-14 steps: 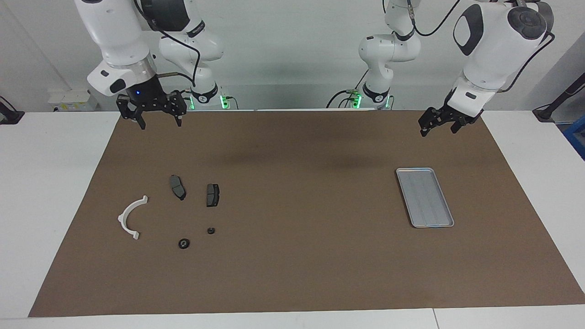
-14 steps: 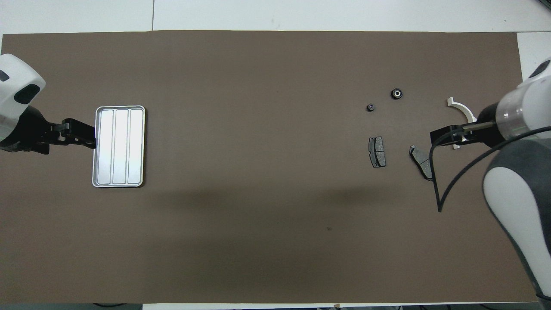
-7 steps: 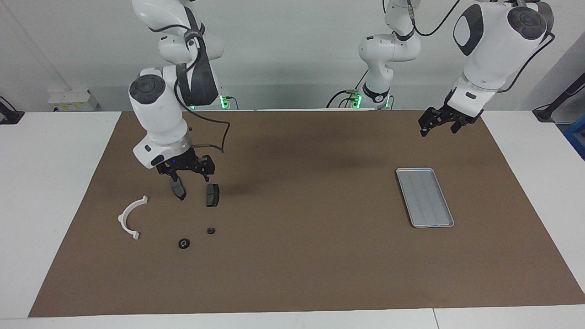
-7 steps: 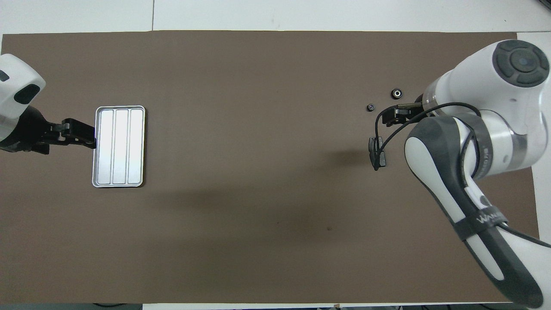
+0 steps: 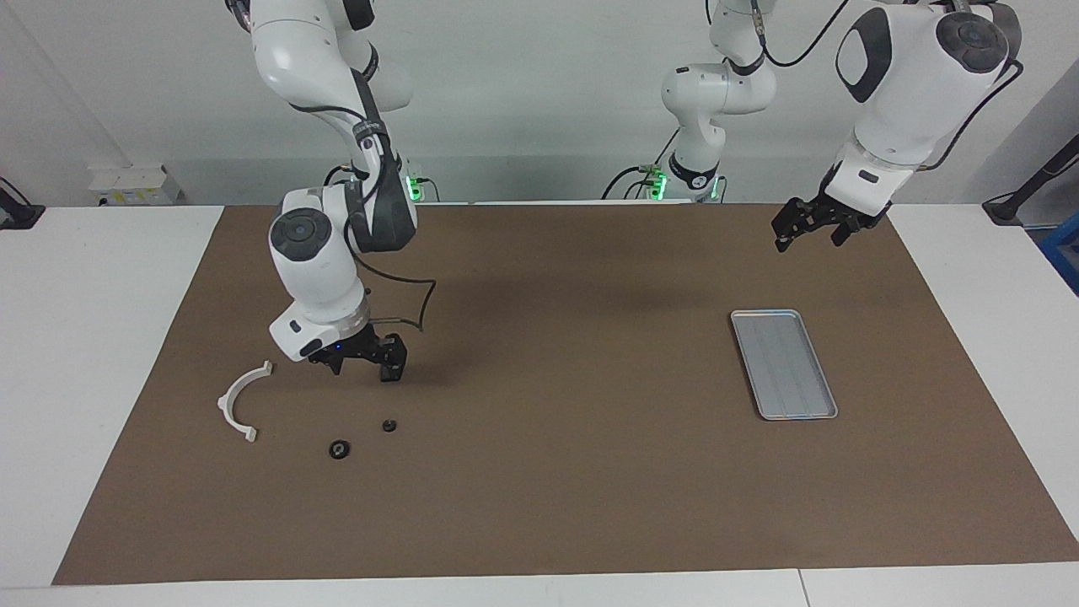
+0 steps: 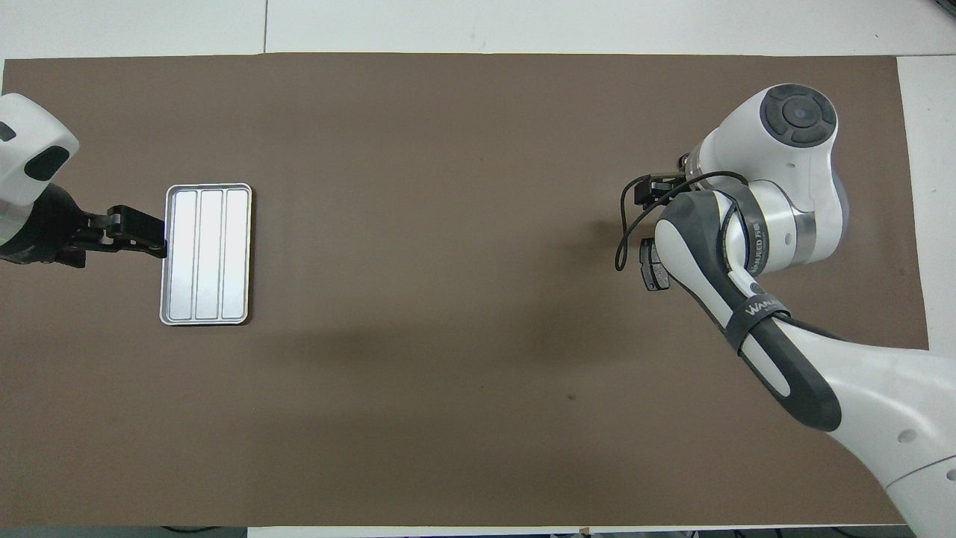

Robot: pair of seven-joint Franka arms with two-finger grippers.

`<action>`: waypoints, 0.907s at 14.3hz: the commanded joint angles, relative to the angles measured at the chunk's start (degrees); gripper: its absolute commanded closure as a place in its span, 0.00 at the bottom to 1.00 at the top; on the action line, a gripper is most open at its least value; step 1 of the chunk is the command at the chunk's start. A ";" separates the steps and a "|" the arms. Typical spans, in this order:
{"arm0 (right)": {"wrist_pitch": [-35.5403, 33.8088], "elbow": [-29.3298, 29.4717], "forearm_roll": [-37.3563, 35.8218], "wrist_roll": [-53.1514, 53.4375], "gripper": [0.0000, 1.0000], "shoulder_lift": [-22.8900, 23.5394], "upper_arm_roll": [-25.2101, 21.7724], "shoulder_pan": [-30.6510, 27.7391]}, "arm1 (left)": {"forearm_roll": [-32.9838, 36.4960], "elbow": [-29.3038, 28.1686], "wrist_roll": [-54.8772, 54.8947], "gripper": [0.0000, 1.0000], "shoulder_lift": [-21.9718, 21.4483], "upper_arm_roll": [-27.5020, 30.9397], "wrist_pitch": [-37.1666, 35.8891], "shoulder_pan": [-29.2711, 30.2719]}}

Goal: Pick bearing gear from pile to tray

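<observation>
Two black round pieces (image 5: 340,449); one tray (image 5: 784,364); one bracket (image 5: 240,400).

The tray (image 5: 783,363) lies toward the left arm's end of the mat (image 5: 556,506); the bracket (image 5: 240,400) and 2 round pieces (image 5: 340,449) lie toward the right arm's end.

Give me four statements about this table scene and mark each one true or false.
1. The tray holds a black round piece. False: nothing lies in it.
2. The right hand is low over the pile, by the brake pad. True.
3. The white arc bracket lies on the tray. False: it lies on the brown mat, at the right arm's end.
4. The left hand waits in the air, holding nothing. True.
</observation>
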 commanded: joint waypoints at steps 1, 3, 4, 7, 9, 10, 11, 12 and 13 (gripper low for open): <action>-1.06 6.72 -0.81 3.44 0.00 6.37 0.10 0.50 | -0.21 -0.36 0.15 0.00 -0.91 0.48 -0.17 -0.45; -0.98 7.79 -0.90 5.03 0.00 8.23 0.02 1.38 | -0.21 -0.36 0.15 0.00 -0.91 0.39 -0.08 -0.45; -0.54 7.79 -2.03 5.38 0.00 8.93 0.02 1.73 | -0.21 -0.36 0.15 0.00 -0.91 0.39 -0.08 -0.45; -0.10 7.88 -5.12 6.61 0.00 10.25 0.10 2.00 | -0.21 -0.36 0.15 0.00 -0.91 0.48 -0.08 -0.45; -0.18 9.63 -5.21 6.61 0.00 11.13 0.02 2.00 | -0.21 -0.36 0.15 0.00 -0.91 0.48 -0.17 -0.45; -0.27 11.47 -5.21 6.61 0.00 12.09 0.10 2.00 | -0.21 -0.36 0.15 0.00 -0.91 0.48 -0.08 -0.45; -0.62 12.18 -5.12 6.61 0.00 12.28 0.10 2.09 | -0.21 -0.36 0.15 0.00 -0.91 0.48 -0.17 -0.45; -0.36 12.27 -5.21 6.79 0.00 12.45 0.10 2.09 | -0.21 -0.36 0.15 0.00 -0.91 0.48 -0.08 -0.45; 0.08 12.36 -5.03 7.92 0.00 12.80 0.10 2.00 | -0.21 -0.36 0.15 0.00 -0.91 0.48 -0.17 -0.45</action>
